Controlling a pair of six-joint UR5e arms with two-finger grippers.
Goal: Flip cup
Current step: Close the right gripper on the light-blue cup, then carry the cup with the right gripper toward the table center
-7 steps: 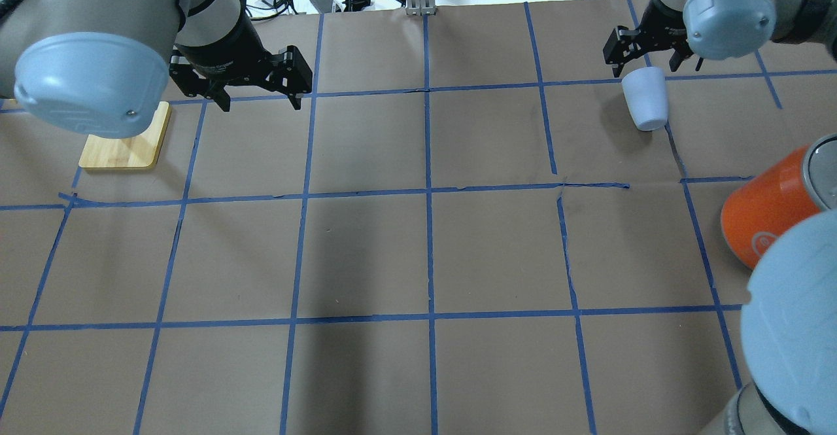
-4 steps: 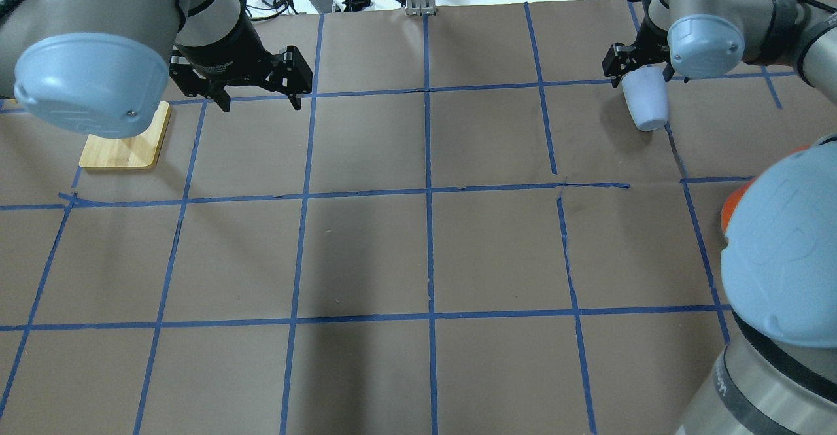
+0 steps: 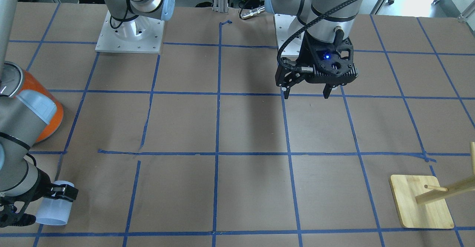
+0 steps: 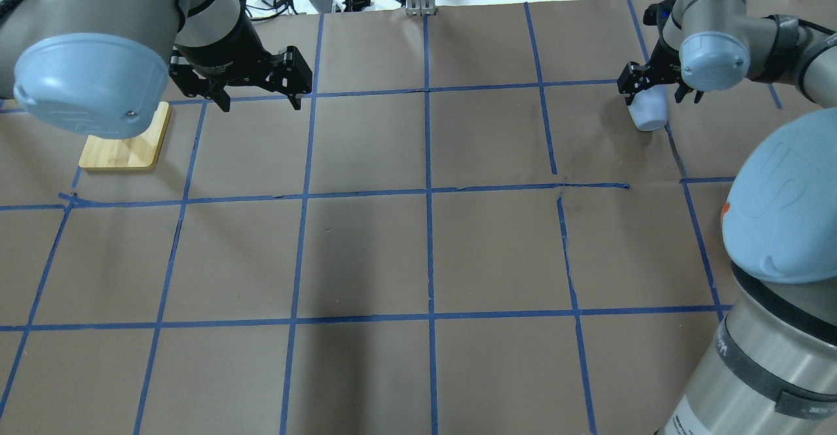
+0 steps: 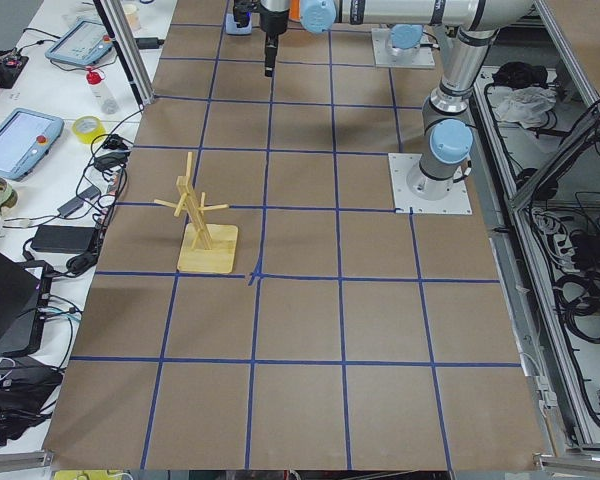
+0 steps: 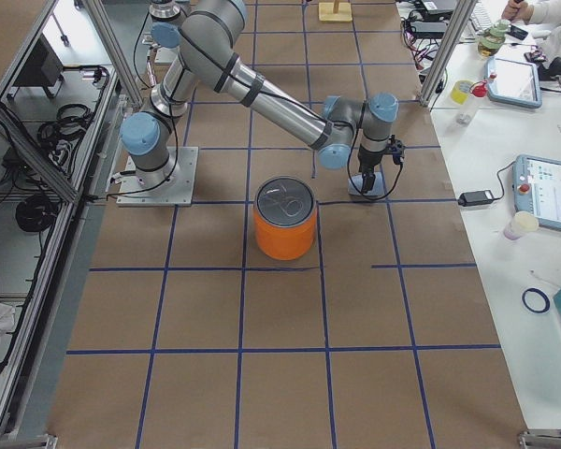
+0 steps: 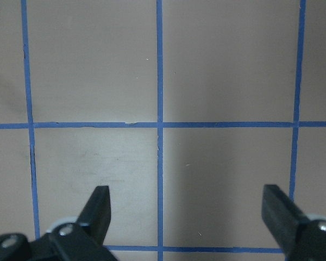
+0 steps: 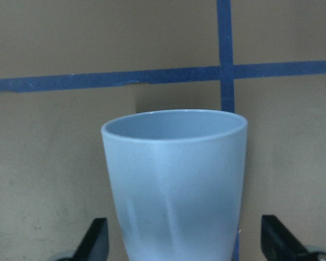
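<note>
The pale blue cup [image 4: 647,118] lies on its side at the far right of the table, rim pointing away from the robot. It also shows in the front view [image 3: 53,210] and fills the right wrist view [image 8: 174,179]. My right gripper [image 4: 656,93] is open and low over it. Its fingers [image 8: 98,242] stand on either side of the cup's base end, apart from its wall. My left gripper [image 4: 261,103] is open and empty above the table at the far left, seen also in the front view [image 3: 305,95] and the left wrist view [image 7: 187,217].
A large orange can [image 6: 285,224] with a silver top stands near the right arm; the elbow hides most of it in the overhead view [image 4: 726,211]. A wooden peg stand [image 3: 421,202] sits on its base [image 4: 127,144] beside the left arm.
My right gripper has come down from beyond the cup's rim until it straddles the cup. The right elbow has swung over the orange can. The cup and left arm have not moved.
</note>
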